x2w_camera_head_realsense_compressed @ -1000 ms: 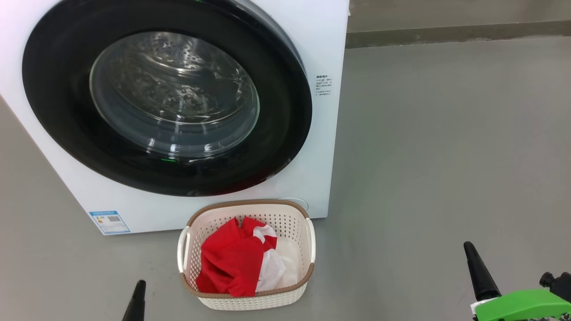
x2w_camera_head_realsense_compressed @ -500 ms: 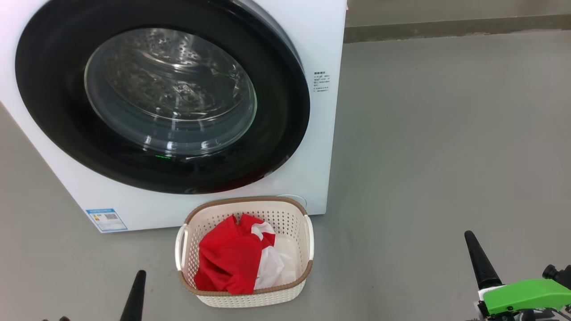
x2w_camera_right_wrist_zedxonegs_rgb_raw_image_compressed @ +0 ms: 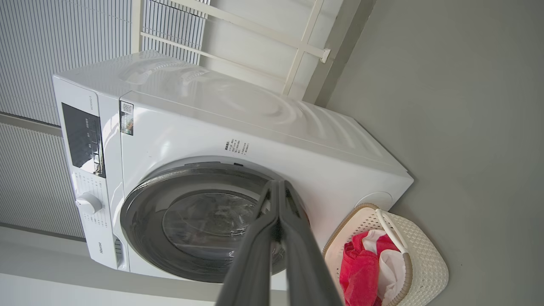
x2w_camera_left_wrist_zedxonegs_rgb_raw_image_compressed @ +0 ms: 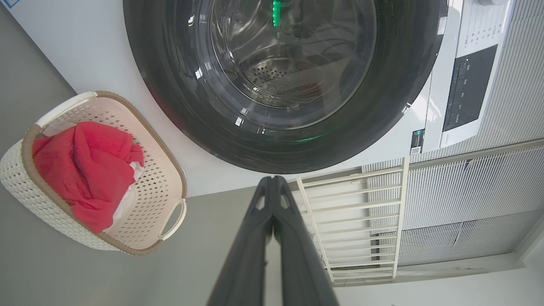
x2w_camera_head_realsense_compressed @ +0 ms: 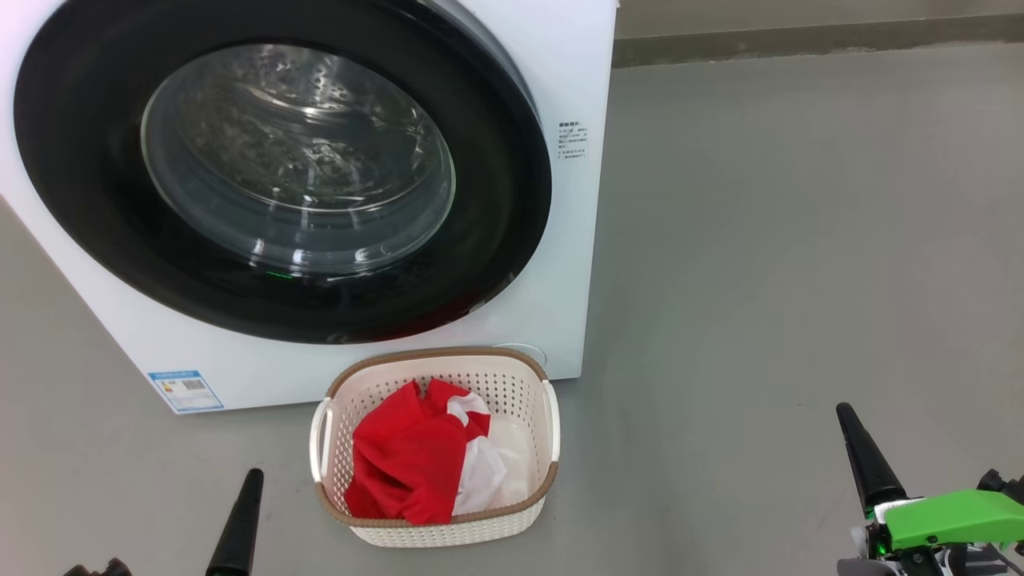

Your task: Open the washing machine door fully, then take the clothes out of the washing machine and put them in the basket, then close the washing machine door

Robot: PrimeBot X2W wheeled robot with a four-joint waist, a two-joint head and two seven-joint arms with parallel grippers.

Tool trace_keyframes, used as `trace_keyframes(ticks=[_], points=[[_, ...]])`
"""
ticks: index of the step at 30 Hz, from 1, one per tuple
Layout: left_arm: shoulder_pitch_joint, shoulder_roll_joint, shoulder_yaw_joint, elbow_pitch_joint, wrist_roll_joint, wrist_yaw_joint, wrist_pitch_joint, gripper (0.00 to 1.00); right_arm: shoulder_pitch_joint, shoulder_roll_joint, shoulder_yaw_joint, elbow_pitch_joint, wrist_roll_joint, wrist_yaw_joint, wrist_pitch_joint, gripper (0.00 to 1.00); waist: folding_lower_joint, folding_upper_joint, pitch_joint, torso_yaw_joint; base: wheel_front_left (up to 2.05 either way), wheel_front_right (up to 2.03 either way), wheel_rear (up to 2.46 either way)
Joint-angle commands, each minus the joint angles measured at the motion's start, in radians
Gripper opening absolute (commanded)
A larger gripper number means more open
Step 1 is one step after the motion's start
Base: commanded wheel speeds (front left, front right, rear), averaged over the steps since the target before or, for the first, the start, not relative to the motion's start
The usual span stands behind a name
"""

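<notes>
Two grippers, both pinched shut and carrying nothing. From the head view, the left gripper (x2w_camera_head_realsense_compressed: pixel 250 484) sits low at the near left and the right gripper (x2w_camera_head_realsense_compressed: pixel 848 420) at the near right, each well apart from everything. Between them, on the grey floor (x2w_camera_head_realsense_compressed: pixel 800 240), the basket (x2w_camera_head_realsense_compressed: pixel 436 352) stands just in front of the washing machine (x2w_camera_head_realsense_compressed: pixel 576 80), with the red and white clothes (x2w_camera_head_realsense_compressed: pixel 400 464) heaped inside it. The door (x2w_camera_head_realsense_compressed: pixel 496 200) looks flat against the machine's front.

Over to the left wrist: fingers pressed together, pointing at the door's black rim, and behind the glass I see bare steel drum.

The right wrist shows closed fingers again, the door sitting flush, and the basket at the machine's lower corner.

My read: we're at the closing step and it looks finished. What's next calls only for confirming the latch caught; a firm push on the rim if not.
</notes>
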Motion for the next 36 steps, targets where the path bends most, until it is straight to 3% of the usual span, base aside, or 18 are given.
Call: trace_keyframes(ticks=[1,20,36], points=[[-0.053,0.007,0.034,-0.016,-0.027,-0.006,0.009,0.0,-0.061,-0.016,0.013,-0.024,0.032,-0.001,0.008,0.0,0.0,0.0,0.001,-0.001,0.0,0.0,0.0],[-0.098,0.002,0.047,-0.001,-0.214,-0.007,0.06,0.0,-0.097,-0.018,-0.001,-0.022,0.209,-0.001,0.06,0.0,0.0,0.0,0.017,-0.009,0.0,0.0,0.0],[-0.098,0.002,0.047,-0.001,-0.214,-0.007,0.06,0.0,-0.097,-0.018,0.0,-0.022,0.209,-0.001,0.06,0.0,0.0,0.0,0.017,-0.009,0.0,0.0,0.0]])
